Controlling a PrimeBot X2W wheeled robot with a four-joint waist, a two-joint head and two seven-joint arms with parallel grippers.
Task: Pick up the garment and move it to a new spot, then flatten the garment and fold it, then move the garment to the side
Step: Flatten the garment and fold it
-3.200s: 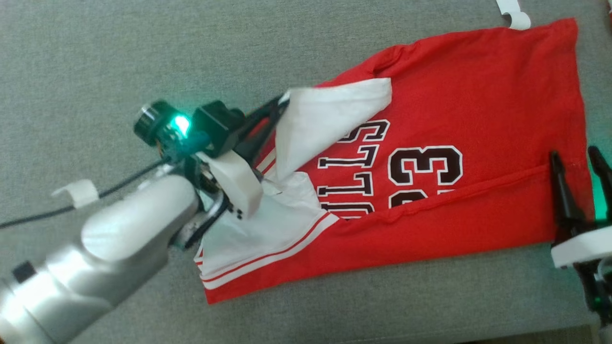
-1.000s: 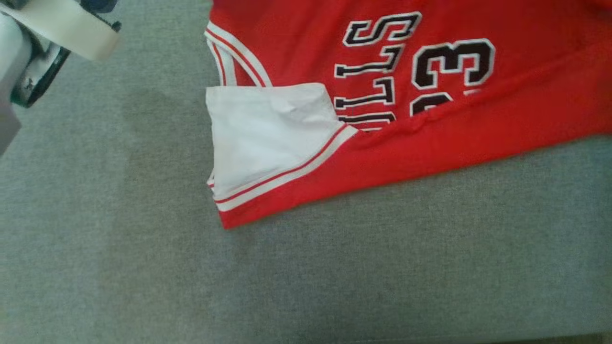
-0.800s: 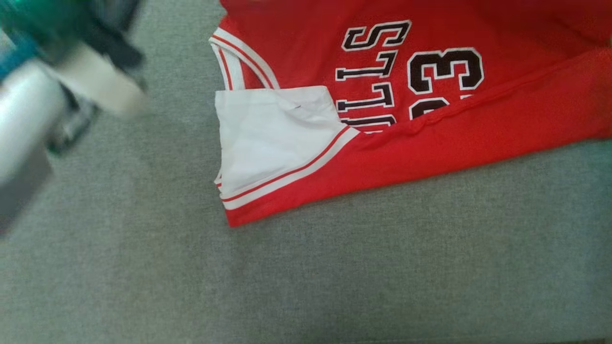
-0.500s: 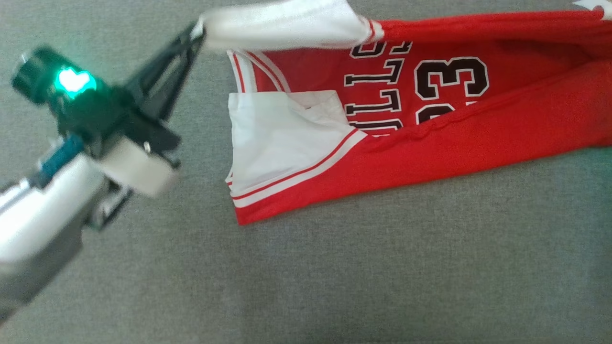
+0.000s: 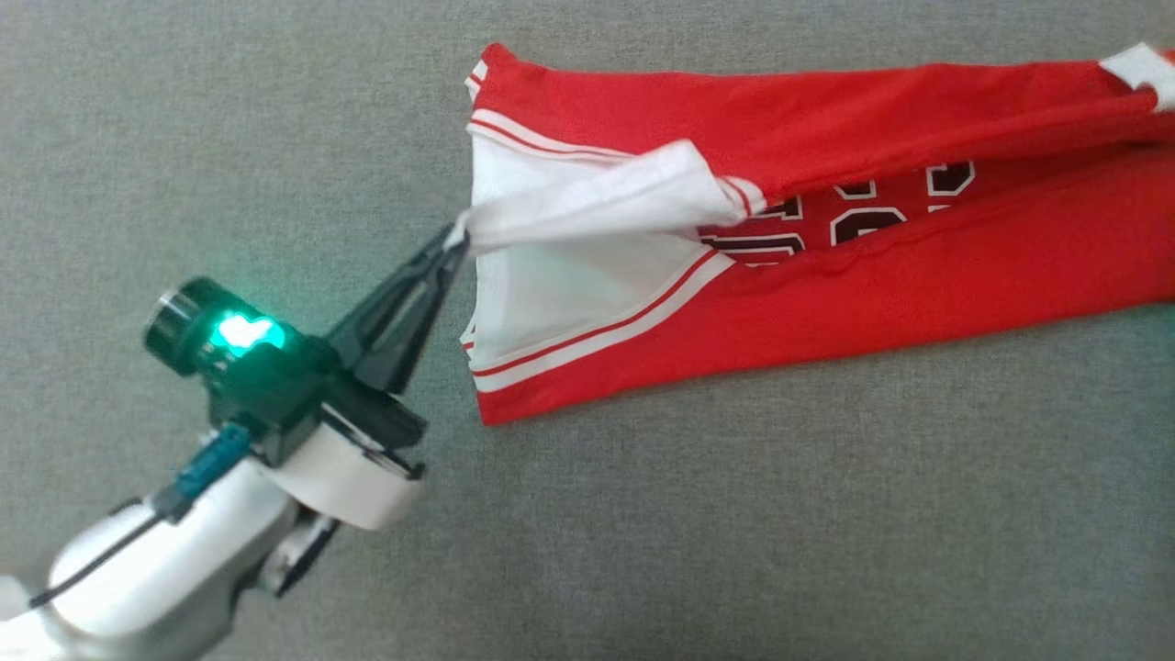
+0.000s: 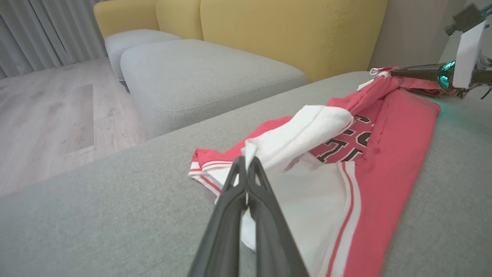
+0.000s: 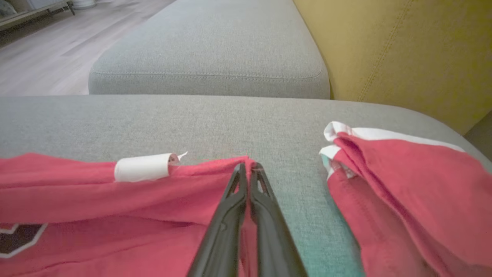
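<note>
Right wrist view: right gripper (image 7: 248, 166) tight on garment (image 7: 84, 200) edge.

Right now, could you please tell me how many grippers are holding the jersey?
2. The left gripper pinches the jersey at its white end; the right gripper pinches a red edge at the opposite end.

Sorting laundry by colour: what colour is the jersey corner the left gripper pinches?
White, on the red jersey; left wrist view shows it best.
</note>
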